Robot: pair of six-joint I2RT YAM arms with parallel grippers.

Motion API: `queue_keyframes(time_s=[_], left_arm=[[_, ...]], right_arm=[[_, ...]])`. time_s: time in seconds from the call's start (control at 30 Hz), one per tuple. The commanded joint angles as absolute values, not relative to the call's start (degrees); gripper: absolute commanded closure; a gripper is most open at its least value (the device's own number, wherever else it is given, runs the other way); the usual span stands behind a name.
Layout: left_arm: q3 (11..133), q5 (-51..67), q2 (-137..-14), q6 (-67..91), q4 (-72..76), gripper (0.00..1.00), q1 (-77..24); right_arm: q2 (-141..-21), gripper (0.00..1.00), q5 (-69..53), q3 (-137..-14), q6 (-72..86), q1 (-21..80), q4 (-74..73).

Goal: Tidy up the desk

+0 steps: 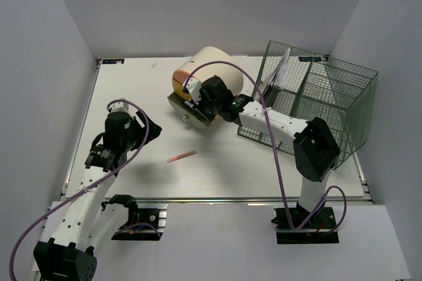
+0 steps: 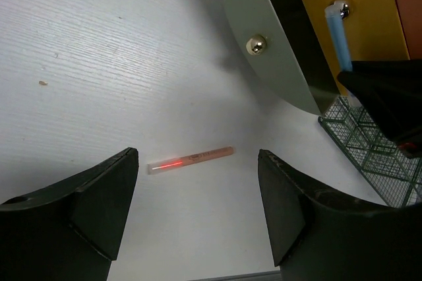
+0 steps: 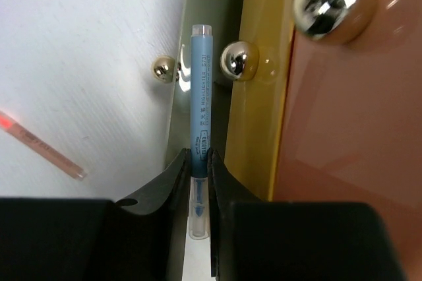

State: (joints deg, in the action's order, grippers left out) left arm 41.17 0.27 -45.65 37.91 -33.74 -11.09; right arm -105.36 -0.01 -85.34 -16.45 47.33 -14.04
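Item 1, blue highlighter pen (image 3: 201, 96): the sides of its near end are covered by the black fingers (image 3: 170, 183) of your right gripper (image 3: 200, 162); from the top view you can see only a little of it.
Item 2, dark green wire-mesh basket (image 2: 374, 156): it is cut off by the left wrist view's right edge.
Item 3, pink translucent pen (image 2: 191, 158): its print is too small for you to read.

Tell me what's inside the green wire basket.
The wire basket holds a white flat item leaning in its far left compartment; nothing else shows through the mesh. The right arm covers the near left corner, so that part is hidden.
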Motion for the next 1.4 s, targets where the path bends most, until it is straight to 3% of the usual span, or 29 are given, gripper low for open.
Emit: queue_keyframes(time_s=[0.0, 0.17, 0.37, 0.57, 0.63, 0.67, 0.73, 0.77, 0.8, 0.9, 0.97, 1.0, 1.07, 1.1, 1.13, 1.23, 1.37], left_arm=[[40.9, 2.0, -45.3, 36.5, -31.7, 0.17, -11.3], [41.1, 1.9, -45.3, 36.6, -31.9, 0.17, -11.3], [41.0, 5.5, -46.1, 34.5, -31.0, 0.17, -11.3], [40.1, 14.8, -49.5, 31.1, -27.6, 0.21, -11.3], [40.2, 17.3, -51.1, 30.2, -27.3, 0.26, -11.9], [40.1, 18.2, -51.6, 29.8, -26.6, 0.33, -11.9], [39.4, 21.2, -52.6, 28.7, -25.3, 0.43, -11.9], [39.0, 22.4, -53.0, 28.3, -24.9, 0.57, -11.9], [38.8, 23.2, -54.2, 27.9, -24.9, 0.63, -11.9], [38.9, 25.1, -56.7, 26.0, -26.4, 0.77, -12.4], [39.7, 23.7, -59.1, 24.7, -28.6, 0.78, -12.4], [40.2, 22.1, -59.8, 24.6, -29.4, 0.78, -12.4], [42.3, 12.6, -62.0, 26.6, -34.1, 0.7, -12.4], [43.1, 9.1, -62.7, 28.5, -35.6, 0.64, -12.4], [44.3, 5.7, -63.5, 31.6, -37.6, 0.5, -11.2], [46.6, -6.6, -65.1, 35.1, -38.2, 0.31, -11.2], [56.8, -18.2, -77.6, 35.2, -41.6, 0.2, -7.6]], right_arm=[[-104.2, 1.0, 7.5, -82.9, -15.8, 49.0, -9.4], [-105.3, 1.0, 11.2, -82.1, -15.7, 50.2, -8.6], [-105.4, 0.71, 13.2, -81.7, -15.6, 50.8, -7.8], [-105.5, 0.64, 11.4, -82.4, -15.4, 50.7, -9.0], [-105.2, 0.66, 10.2, -83.2, -14.9, 50.6, -10.1], [-104.2, 0.68, 6.6, -83.8, -14.5, 50.5, -10.8], [-102.7, 0.83, 0.6, -85.8, -17.1, 50.0, -15.0], [-100.7, 0.9, -10.8, -86.1, -19.3, 49.5, -16.9], [-99.2, 1.0, -15.2, -86.2, -21.4, 49.2, -18.3], [-92.8, 1.0, -31.8, -81.8, -29.3, 47.7, -19.6], [-89.1, 1.0, -39.4, -77.5, -35.5, 47.2, -19.5], [-88.4, 1.0, -40.3, -76.6, -36.4, 47.1, -19.9], [-87.9, 0.85, -42.0, -75.9, -37.3, 47.0, -21.5], [-88.2, 0.67, -42.4, -76.5, -37.2, 46.9, -22.5], [-88.5, 0.62, -42.5, -76.9, -36.7, 46.4, -23.2], [-88.8, 0.58, -42.3, -77.6, -34.3, 45.6, -23.8], [-86.9, 0.57, -42.4, -76.0, -32.7, 44.9, -22.3]])
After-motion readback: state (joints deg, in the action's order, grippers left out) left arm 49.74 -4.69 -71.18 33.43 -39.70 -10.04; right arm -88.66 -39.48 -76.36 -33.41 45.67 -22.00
